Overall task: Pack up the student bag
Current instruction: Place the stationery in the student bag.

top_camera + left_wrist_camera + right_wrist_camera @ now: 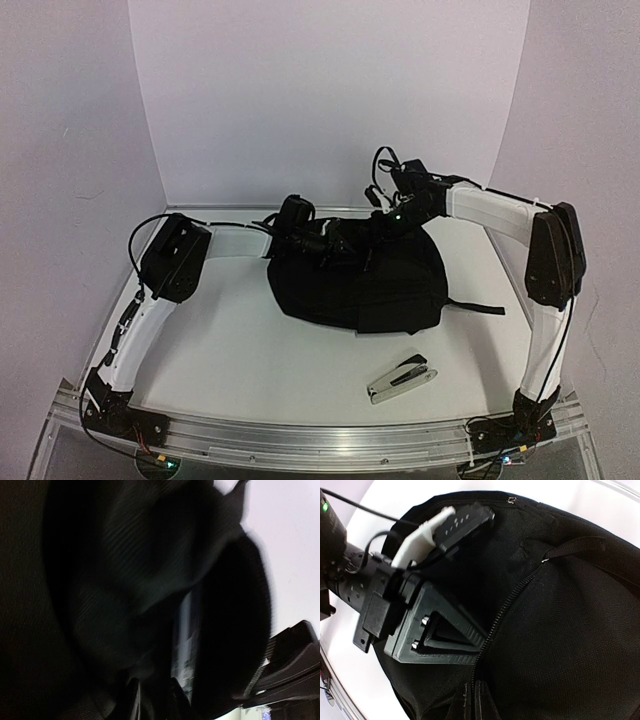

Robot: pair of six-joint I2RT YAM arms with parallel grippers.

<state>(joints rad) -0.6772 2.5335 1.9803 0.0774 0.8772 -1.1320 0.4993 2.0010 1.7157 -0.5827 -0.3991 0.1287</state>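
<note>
The student bag [360, 285], a large soft black backpack, lies in the middle of the table with its zipper opening toward the back. My right gripper [476, 685] is shut on the bag's fabric right at the zipper edge [507, 607]. My left gripper [155, 690] pokes into that opening; its black fingers [447, 630] show in the right wrist view with their tips hidden inside. The left wrist view is dark and blurred. There the fingers stand slightly apart amid black fabric, and I cannot tell whether they hold any. A pale strip [184, 630] shows deeper in.
A grey and black stapler [400, 378] lies on the white table in front of the bag, toward the right. A black strap [478, 306] trails from the bag's right side. White walls close the back and sides.
</note>
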